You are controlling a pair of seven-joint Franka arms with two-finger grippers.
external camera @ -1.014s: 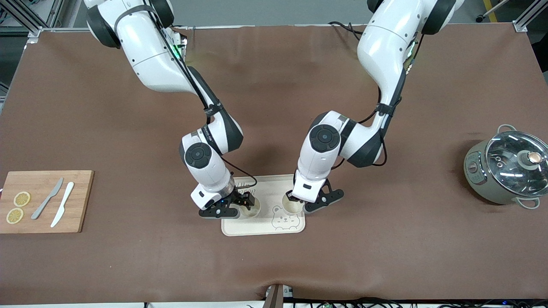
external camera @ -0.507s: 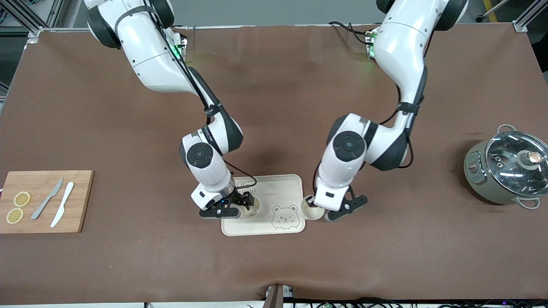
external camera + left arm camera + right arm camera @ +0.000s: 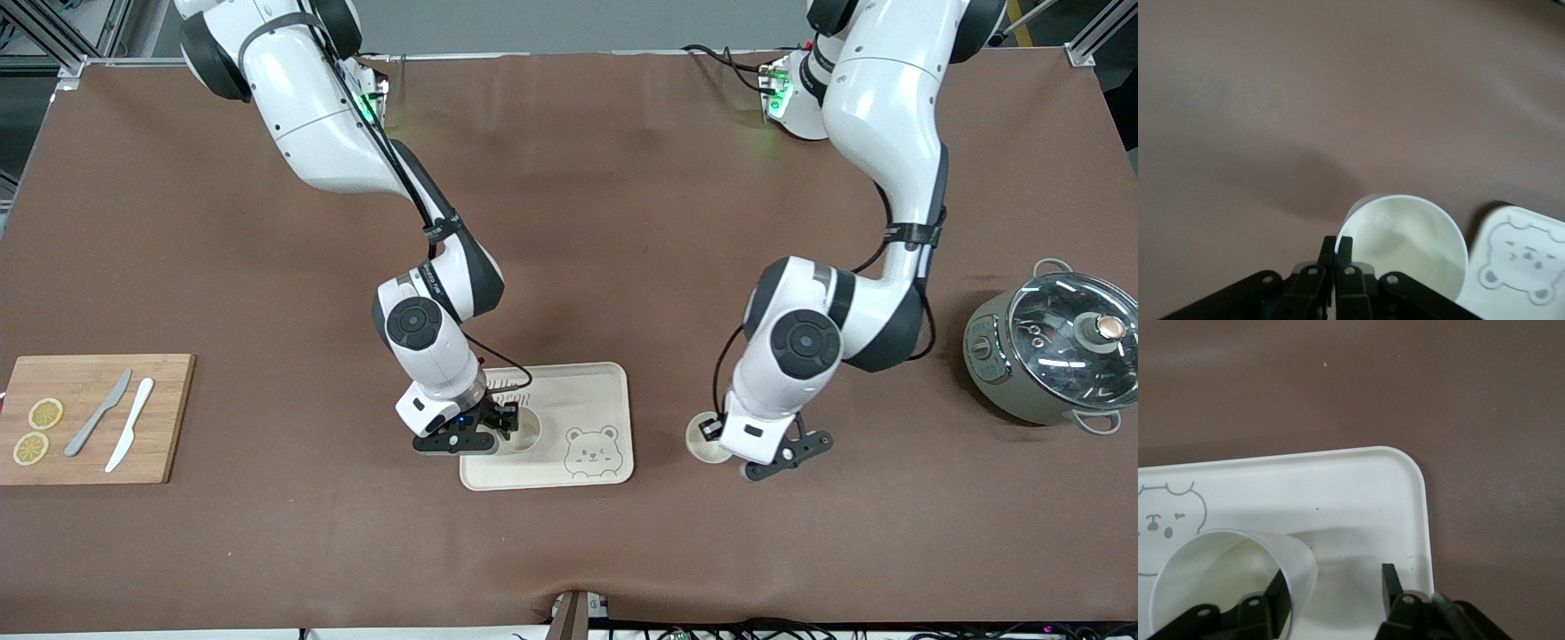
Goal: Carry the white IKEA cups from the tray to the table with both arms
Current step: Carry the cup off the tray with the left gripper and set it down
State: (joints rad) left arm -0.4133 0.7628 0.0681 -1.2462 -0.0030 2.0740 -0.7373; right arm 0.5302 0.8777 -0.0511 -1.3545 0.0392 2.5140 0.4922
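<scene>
- Cream-white, one cup (image 3: 707, 439) is being pinched by its rim in the closed left gripper (image 3: 745, 449), over the brown table cloth (image 3: 569, 222) beside the bear-printed tray (image 3: 594, 398), toward the left arm's end.
- The other cup (image 3: 524, 428) is being kept on the tray.
- The right gripper (image 3: 487, 428) is being held at this cup, fingers (image 3: 1389, 583) parted astride its wall.

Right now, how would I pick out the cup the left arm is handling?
Start at the bear-printed tray near the table's middle, then look just off it toward the left arm's end. There a small white cup sits over bare brown table, the left gripper pinching its rim. The other cup, at the right gripper, is on the tray.
</scene>
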